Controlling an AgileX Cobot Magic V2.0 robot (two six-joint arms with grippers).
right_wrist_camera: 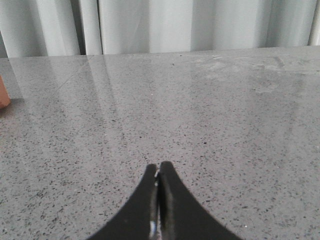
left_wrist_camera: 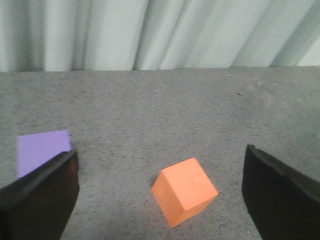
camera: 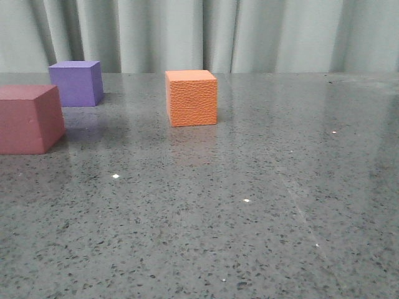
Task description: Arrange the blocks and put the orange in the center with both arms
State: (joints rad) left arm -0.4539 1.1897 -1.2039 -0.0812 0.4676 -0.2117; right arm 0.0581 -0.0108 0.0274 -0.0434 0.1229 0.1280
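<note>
The left gripper (left_wrist_camera: 160,200) hung with jaws spread wide; the orange cube (left_wrist_camera: 184,197) sat on the tabletop (left_wrist_camera: 165,115) between them, untouched. The purple cube (left_wrist_camera: 42,150) lay beyond one jaw. The right gripper (right_wrist_camera: 159,175) had jaws pressed together, empty.

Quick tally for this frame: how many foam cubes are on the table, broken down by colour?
Pink-red cube: 1
Purple cube: 1
Orange cube: 1
Total: 3 cubes, all resting apart on the speckled grey table.
</note>
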